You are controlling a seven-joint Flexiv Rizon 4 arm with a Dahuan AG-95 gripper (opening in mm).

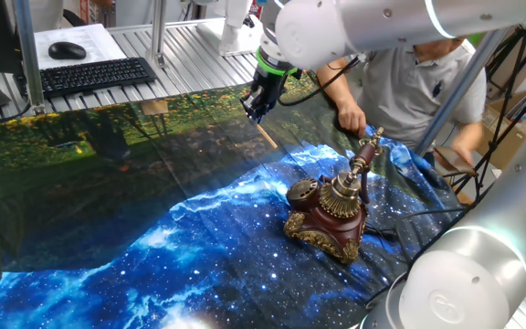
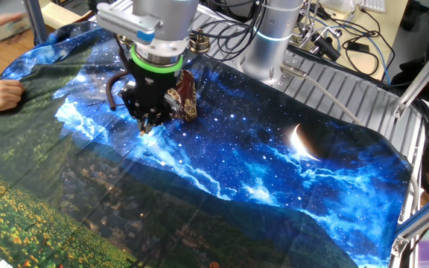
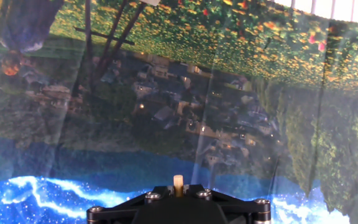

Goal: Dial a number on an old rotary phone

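The old rotary phone stands on the blue part of the printed cloth, with a dark red-brown body, gold base trim, a brass dial and its handset on the cradle. In the other fixed view the phone is partly hidden behind my hand. My gripper hangs above the cloth, up and to the left of the phone and apart from it. It is shut on a short pale wooden stick that points down. The hand view shows the gripper with the stick's tip, but not the phone.
A person sits behind the phone with a hand on the cloth's edge; the hand also shows in the other fixed view. A black keyboard and mouse lie at the back left. My arm's base and cables stand nearby.
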